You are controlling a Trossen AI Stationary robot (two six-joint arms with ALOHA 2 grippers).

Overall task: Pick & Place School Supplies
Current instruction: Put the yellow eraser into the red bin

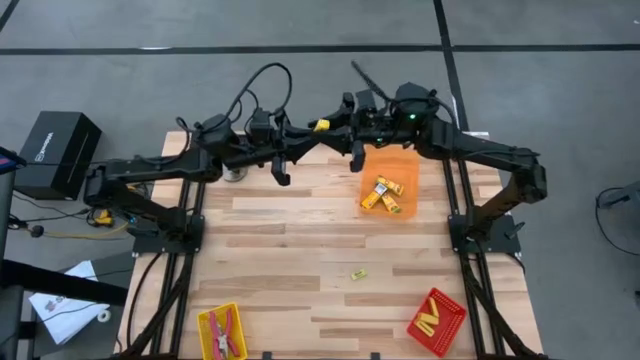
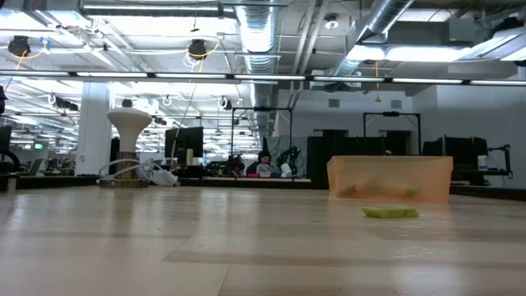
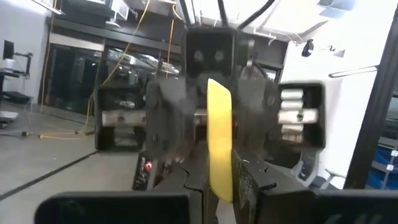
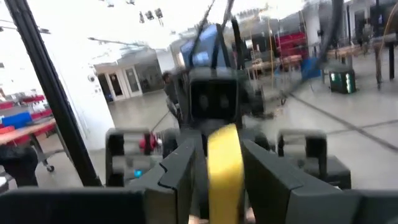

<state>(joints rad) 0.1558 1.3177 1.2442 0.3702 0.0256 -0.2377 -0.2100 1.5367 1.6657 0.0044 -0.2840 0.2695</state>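
No text, brand, number or sign can be read in any view. The black box on the floor, well off to the outer side of the left gripper, carries a pale logo mark too small to make out. The yellow blocks in the orange tray, just below the right gripper, bear dark labels whose print cannot be told
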